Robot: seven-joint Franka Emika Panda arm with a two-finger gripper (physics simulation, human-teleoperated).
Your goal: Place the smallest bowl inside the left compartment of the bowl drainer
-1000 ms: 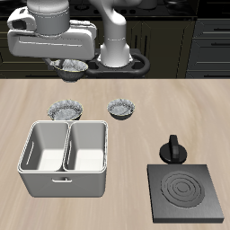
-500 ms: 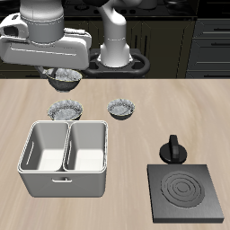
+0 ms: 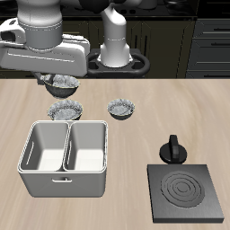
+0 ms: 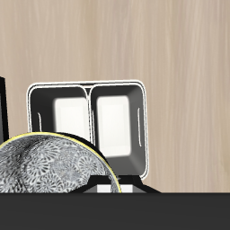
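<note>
My gripper point(image 3: 60, 84) is shut on the smallest bowl point(image 3: 61, 86), a dark bowl with a speckled white pattern, and holds it in the air behind the bowl drainer point(image 3: 63, 186). The hand hides most of the fingers. In the wrist view the held bowl point(image 4: 45, 168) fills the foreground, with the grey drainer point(image 4: 88, 86) below it on the table. Both wells are empty. The left compartment point(image 3: 45, 148) is the well farther from the stove plate. Two other patterned bowls rest on the table: the widest one point(image 3: 65, 111) and a mid-sized one point(image 3: 122, 109).
A black square stove plate point(image 3: 186, 193) lies near the table's front edge, with a black knobbed piece point(image 3: 172, 149) just behind it. The robot's base point(image 3: 115, 49) stands at the back, before dark cabinets.
The gripper has carried the bowl lower and nearer to the drainer, drifting away from the robot's base. The bowls on the table and the drainer have not moved.
</note>
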